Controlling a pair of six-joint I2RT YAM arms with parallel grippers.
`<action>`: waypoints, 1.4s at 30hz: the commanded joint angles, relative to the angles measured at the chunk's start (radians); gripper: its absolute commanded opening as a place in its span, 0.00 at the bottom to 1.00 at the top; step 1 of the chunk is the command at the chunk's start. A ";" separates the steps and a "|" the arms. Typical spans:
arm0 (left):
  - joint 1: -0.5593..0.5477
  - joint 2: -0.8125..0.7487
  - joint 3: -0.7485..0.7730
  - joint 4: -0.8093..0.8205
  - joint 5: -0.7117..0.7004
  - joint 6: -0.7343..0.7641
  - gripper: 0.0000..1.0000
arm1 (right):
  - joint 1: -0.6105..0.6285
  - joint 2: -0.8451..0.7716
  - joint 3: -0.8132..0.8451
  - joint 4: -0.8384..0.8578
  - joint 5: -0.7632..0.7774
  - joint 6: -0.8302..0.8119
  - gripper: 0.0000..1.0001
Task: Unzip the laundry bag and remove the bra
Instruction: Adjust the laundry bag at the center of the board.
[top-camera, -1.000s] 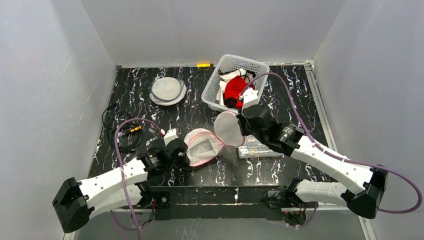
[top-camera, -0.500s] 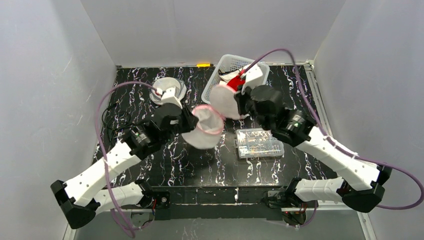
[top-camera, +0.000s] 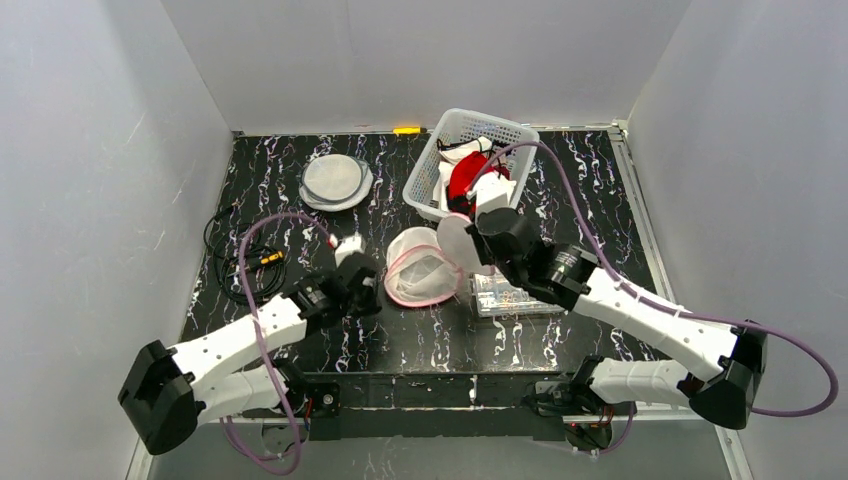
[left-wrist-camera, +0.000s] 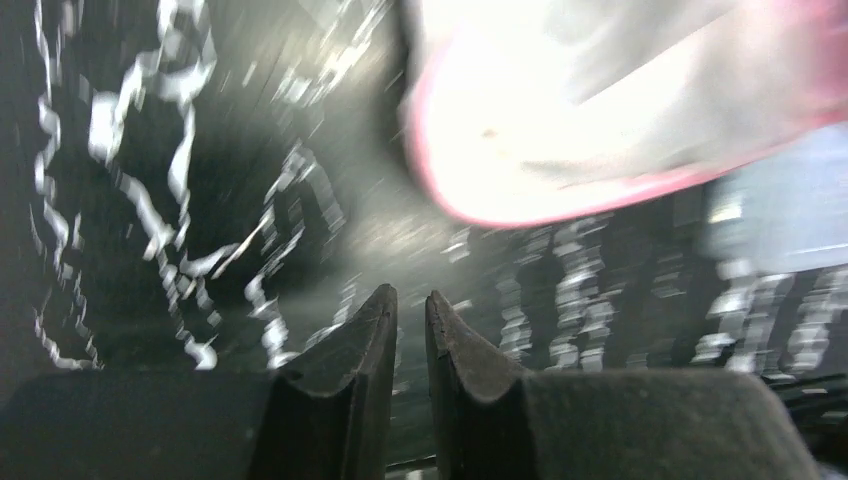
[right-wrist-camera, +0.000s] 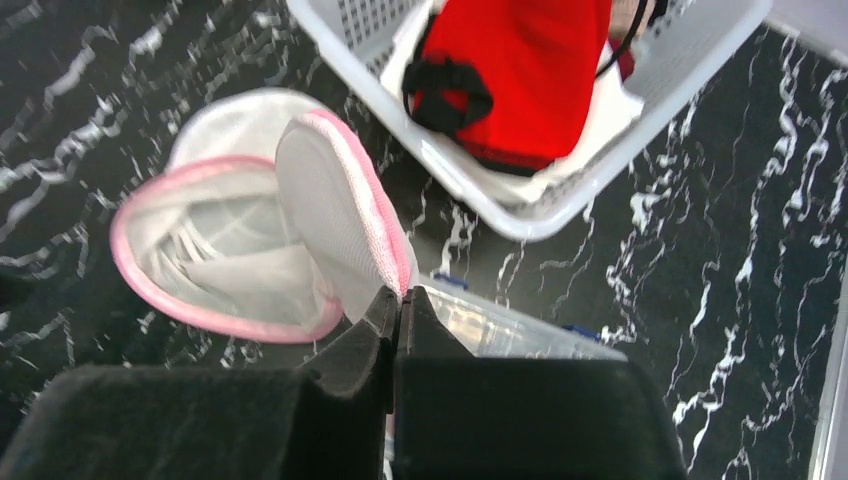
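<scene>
Lowered the bag (top-camera: 420, 278) back onto the surface (top-camera: 290, 225), frame centre. Unzipped; my right hand (right-wrist-camera: 398, 303) pinches its flap, my left hand (left-wrist-camera: 410, 305) narrow, empty. Bra (right-wrist-camera: 235, 272) seemingly inside, not yet out.

- Black table top with white marble veining (top-camera: 300, 215): carries all items listed.
- White plastic lattice basket (top-camera: 424, 175): stands at 1 o'clock, near the far edge.
- Flat round grey mesh discs, stacked (top-camera: 335, 180): 11 o'clock.
- Coiled black cable with an orange connector (top-camera: 235, 262): 9 o'clock, at the left edge.
- Clear rectangular plastic box (top-camera: 512, 296): 4 o'clock, just off centre.
- Small yellow-orange tab (top-camera: 405, 130): 12 o'clock, at the far edge.
- White mesh laundry bag with a pink rim (top-camera: 420, 270): centre, mouth open; contact with the surface cannot be confirmed.
</scene>
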 joint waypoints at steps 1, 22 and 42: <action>0.017 -0.029 0.307 -0.006 -0.067 0.134 0.16 | 0.005 0.003 0.239 0.063 0.042 -0.053 0.01; 0.017 -0.069 -0.046 0.233 0.044 0.024 0.47 | 0.007 -0.024 -0.063 0.150 0.091 0.071 0.01; 0.017 0.081 -0.083 0.377 0.069 0.000 0.58 | 0.120 0.231 0.103 0.098 0.259 0.092 0.01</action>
